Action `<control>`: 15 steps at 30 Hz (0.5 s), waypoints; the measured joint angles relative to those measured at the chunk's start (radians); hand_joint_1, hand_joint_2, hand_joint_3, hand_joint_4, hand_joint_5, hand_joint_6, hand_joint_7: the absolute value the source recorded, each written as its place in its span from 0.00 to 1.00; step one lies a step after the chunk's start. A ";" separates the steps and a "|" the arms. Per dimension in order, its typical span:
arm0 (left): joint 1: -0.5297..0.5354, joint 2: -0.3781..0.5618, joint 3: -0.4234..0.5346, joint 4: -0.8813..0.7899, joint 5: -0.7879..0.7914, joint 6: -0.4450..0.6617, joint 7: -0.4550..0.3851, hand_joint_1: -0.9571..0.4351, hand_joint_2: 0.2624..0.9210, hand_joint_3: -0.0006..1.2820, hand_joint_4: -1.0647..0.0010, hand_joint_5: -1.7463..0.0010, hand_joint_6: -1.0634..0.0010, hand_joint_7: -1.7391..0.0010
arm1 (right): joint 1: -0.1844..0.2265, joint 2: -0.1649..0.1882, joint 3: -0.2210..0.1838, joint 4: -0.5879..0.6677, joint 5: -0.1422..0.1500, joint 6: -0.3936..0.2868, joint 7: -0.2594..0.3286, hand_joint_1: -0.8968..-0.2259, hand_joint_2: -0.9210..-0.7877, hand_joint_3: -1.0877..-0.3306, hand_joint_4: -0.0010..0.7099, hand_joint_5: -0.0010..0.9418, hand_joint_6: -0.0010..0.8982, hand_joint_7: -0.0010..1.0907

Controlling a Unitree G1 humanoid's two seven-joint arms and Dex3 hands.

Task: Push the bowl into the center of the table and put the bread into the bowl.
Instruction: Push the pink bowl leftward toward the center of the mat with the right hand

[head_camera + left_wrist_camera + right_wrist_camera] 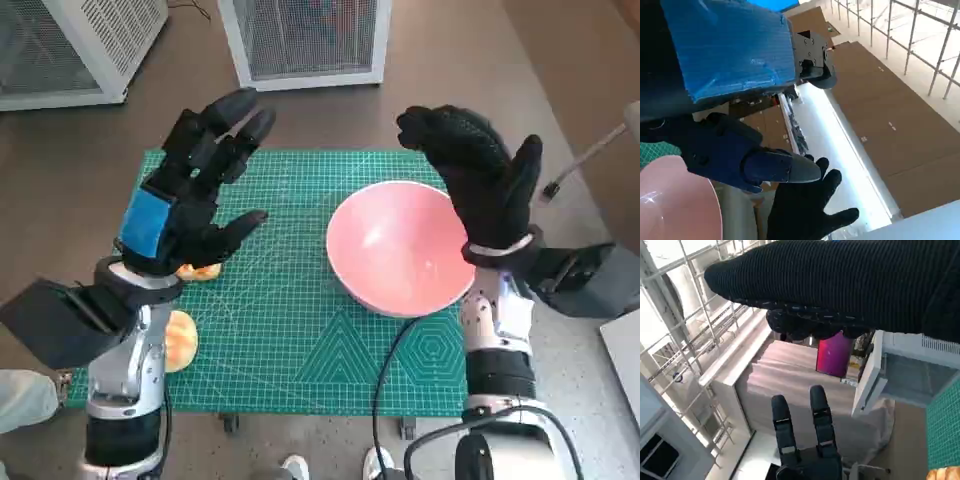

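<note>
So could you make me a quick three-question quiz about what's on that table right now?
1. True or false: the orange bread lies inside the pink round bowl.
2. Which hand is nearer the bowl: A left hand, B right hand?
3. Fill in: the bowl sits on a ____ cutting mat.

Key: 1 false; 2 B; 3 green.
</note>
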 measured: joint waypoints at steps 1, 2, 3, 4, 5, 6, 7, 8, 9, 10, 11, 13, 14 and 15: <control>0.000 0.000 0.000 0.000 0.001 0.000 0.000 0.36 1.00 0.17 0.70 1.00 0.95 0.65 | 0.001 0.000 0.000 -0.001 0.000 0.001 0.000 0.66 0.00 0.96 0.57 0.00 0.71 0.01; 0.000 0.000 0.000 0.000 0.001 0.000 0.000 0.36 1.00 0.17 0.70 1.00 0.95 0.65 | 0.002 0.000 0.000 -0.002 0.000 0.002 0.000 0.66 0.00 0.96 0.58 0.00 0.71 0.01; 0.000 0.000 0.000 0.000 0.002 0.000 0.000 0.36 1.00 0.17 0.70 1.00 0.95 0.65 | 0.003 0.000 0.000 -0.004 0.000 0.002 0.000 0.66 0.00 0.96 0.58 0.00 0.71 0.01; 0.000 0.000 0.000 -0.001 0.002 0.000 0.000 0.36 1.00 0.17 0.70 1.00 0.95 0.65 | 0.004 0.000 0.000 -0.005 0.000 0.003 0.000 0.66 0.00 0.96 0.58 0.00 0.71 0.01; 0.000 0.000 0.000 -0.001 0.002 0.000 0.000 0.36 1.00 0.17 0.70 1.00 0.95 0.65 | 0.005 0.000 0.000 -0.007 0.000 0.003 0.000 0.66 0.00 0.96 0.58 0.00 0.71 0.01; 0.000 0.000 0.000 -0.001 0.002 0.000 0.000 0.36 1.00 0.17 0.70 1.00 0.95 0.65 | 0.006 0.000 0.000 -0.009 0.000 0.004 0.000 0.66 0.00 0.96 0.58 0.00 0.71 0.01; 0.000 0.000 0.000 -0.001 0.002 0.000 0.000 0.36 1.00 0.17 0.70 1.00 0.95 0.65 | 0.007 0.000 0.000 -0.010 0.000 0.005 0.000 0.67 0.00 0.96 0.58 0.00 0.71 0.01; 0.000 0.000 0.000 -0.001 0.002 0.000 0.000 0.36 1.00 0.17 0.70 1.00 0.95 0.65 | 0.007 0.000 0.000 -0.011 0.000 0.005 0.000 0.67 0.00 0.96 0.58 0.00 0.71 0.01; 0.000 0.000 0.000 -0.001 0.003 0.000 0.000 0.36 1.00 0.17 0.70 1.00 0.95 0.65 | 0.008 0.000 0.001 -0.012 0.000 0.005 0.000 0.67 0.00 0.96 0.58 0.00 0.71 0.01; 0.000 0.000 0.000 -0.001 0.004 0.000 0.000 0.36 1.00 0.17 0.70 1.00 0.95 0.65 | 0.008 0.000 0.001 -0.013 0.000 0.005 -0.001 0.67 0.00 0.96 0.58 0.00 0.71 0.01; 0.000 0.000 0.000 -0.001 0.005 0.000 0.001 0.36 1.00 0.17 0.70 1.00 0.95 0.65 | 0.009 0.000 0.001 -0.014 0.000 0.005 -0.001 0.67 0.00 0.96 0.58 0.00 0.71 0.01; 0.000 0.000 0.000 -0.001 0.009 0.000 0.002 0.36 1.00 0.17 0.70 1.00 0.95 0.65 | 0.010 0.000 0.001 -0.015 0.000 0.005 -0.001 0.67 0.00 0.96 0.58 0.00 0.71 0.01; 0.000 0.000 0.000 -0.001 0.009 0.000 0.003 0.36 1.00 0.17 0.70 1.00 0.95 0.65 | 0.011 0.000 0.001 -0.016 0.000 0.005 -0.001 0.67 0.00 0.96 0.58 0.00 0.71 0.01; 0.000 0.000 0.001 -0.001 0.008 0.000 0.002 0.36 1.00 0.17 0.70 1.00 0.95 0.65 | 0.012 0.000 0.001 -0.016 0.000 0.005 -0.001 0.67 0.00 0.96 0.58 0.00 0.71 0.01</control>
